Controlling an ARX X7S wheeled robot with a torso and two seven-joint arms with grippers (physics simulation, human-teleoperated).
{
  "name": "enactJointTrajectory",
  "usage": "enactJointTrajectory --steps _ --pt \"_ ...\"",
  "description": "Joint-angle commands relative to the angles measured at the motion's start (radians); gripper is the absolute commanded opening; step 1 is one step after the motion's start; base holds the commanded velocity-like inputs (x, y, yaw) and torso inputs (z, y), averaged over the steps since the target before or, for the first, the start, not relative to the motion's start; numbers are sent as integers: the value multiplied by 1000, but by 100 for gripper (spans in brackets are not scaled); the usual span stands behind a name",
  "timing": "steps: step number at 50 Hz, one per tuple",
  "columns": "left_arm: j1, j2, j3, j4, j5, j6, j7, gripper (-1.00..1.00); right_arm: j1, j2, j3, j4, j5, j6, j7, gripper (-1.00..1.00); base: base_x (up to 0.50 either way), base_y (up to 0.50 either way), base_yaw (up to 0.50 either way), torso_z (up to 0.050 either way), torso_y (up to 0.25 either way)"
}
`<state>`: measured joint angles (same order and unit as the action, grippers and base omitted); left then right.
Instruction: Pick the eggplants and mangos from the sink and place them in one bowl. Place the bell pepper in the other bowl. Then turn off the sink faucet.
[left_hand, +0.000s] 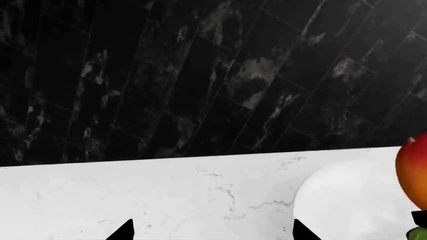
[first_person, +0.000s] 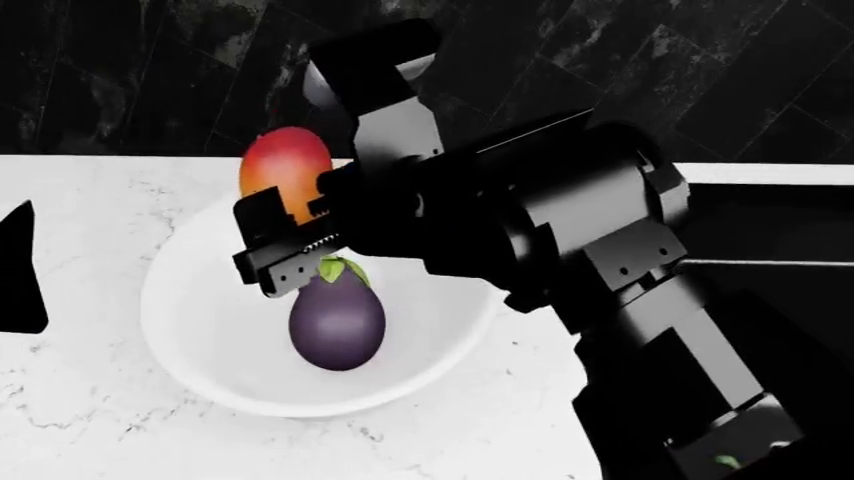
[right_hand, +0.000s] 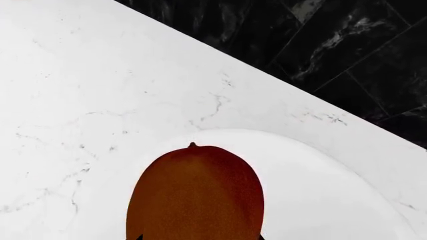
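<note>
1. The right gripper (first_person: 274, 262) hung over the white bowl (first_person: 200, 340) on the marble worktop (first_person: 80, 200), closed on a mango (first_person: 284, 165) held above the bowl's far side.
2. In the right wrist view the mango (right_hand: 195, 195) filled the lower middle, its small tip toward the dark tiled wall (right_hand: 320, 45), with the bowl's rim (right_hand: 347, 170) curving beneath it.
3. One eggplant (first_person: 338, 318) already lay in the bowl, green cap toward the gripper and just below it; whether they touched could not be told.
4. The left gripper (left_hand: 213, 232) showed only two dark fingertips (left_hand: 123, 231) well apart over the worktop, so it was open and empty; the bowl's edge (left_hand: 333, 200) and the mango (left_hand: 412, 170) sat at the border of that view.
5. The sink (first_person: 774, 230) appeared only as a dark strip at the right of the head view; the faucet, the pepper and the second bowl were not visible.
6. Judged as handling: the mango looked smooth and firm, likely slippery, best held across its broad middle as here. A low release would suit, since a round fruit could roll against the eggplant or bounce off the hard bowl.
7. The step in hand seemed to be setting this mango down; other fruit, the pepper and the faucet probably remained.
</note>
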<state>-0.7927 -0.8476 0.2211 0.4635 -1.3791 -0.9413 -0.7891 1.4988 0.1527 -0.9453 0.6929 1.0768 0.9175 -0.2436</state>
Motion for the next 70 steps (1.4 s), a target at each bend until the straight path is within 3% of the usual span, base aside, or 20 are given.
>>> enactJointTrajectory --steps 1,26,27,55,61,70 --pt "24 4 -22 16 -18 21 24 100 -17 -16 -11 -9 -24 6 -25 -100 0 0 0 0 0" --pt "19 5 -21 25 -28 26 11 100 -54 19 -4 -80 2 27 30 -100 0 0 0 0 0" --pt "21 6 -19 25 -25 26 12 100 -56 22 -3 -84 4 29 35 100 0 0 0 0 0" --pt "-5 19 0 28 -31 19 1 100 -19 99 78 -198 58 46 154 100 0 0 0 0 0" --pt "-11 27 21 8 -1 17 24 100 -40 212 165 -410 110 44 306 100 0 0 0 0 0" --pt "-35 47 46 -19 25 13 44 100 -222 512 385 -888 292 19 636 100 0 0 0 0 0"
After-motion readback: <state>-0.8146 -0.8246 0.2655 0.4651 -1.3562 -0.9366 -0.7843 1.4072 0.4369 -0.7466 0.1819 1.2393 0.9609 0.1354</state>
